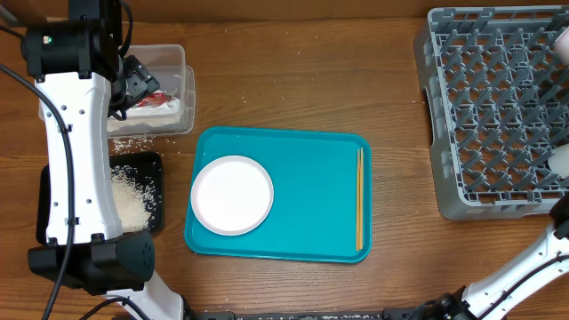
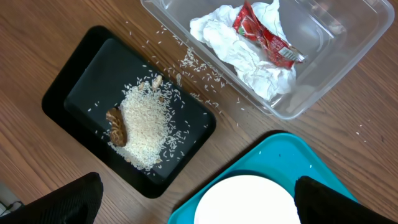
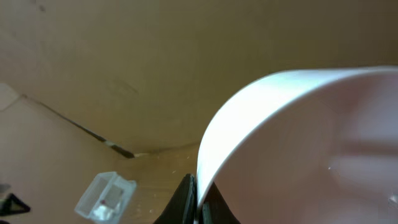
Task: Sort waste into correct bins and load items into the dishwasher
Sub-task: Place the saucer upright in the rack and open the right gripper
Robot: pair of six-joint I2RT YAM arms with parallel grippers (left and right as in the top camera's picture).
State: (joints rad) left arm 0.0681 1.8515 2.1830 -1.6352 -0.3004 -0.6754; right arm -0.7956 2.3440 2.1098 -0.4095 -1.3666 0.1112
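Observation:
My left gripper (image 2: 196, 183) is open and empty, above the front edge of the clear tub. The black tray holds rice (image 2: 146, 127) and brown food scraps (image 2: 116, 126). The clear tub (image 2: 336, 68) holds the crumpled tissue (image 2: 236, 50) and the red wrapper (image 2: 264, 34). The plate (image 1: 232, 195) and the chopsticks (image 1: 359, 200) lie on the teal tray (image 1: 311, 178). My right gripper (image 3: 200, 202) is shut on the rim of a white bowl (image 3: 311, 149), at the right edge of the grey dish rack (image 1: 493, 107).
Loose rice grains (image 2: 196, 62) lie on the wooden table between the tub and the black tray. The left arm (image 1: 76, 151) stands over the black tray (image 1: 147, 191) in the overhead view. The right arm (image 1: 524, 267) rises at the lower right.

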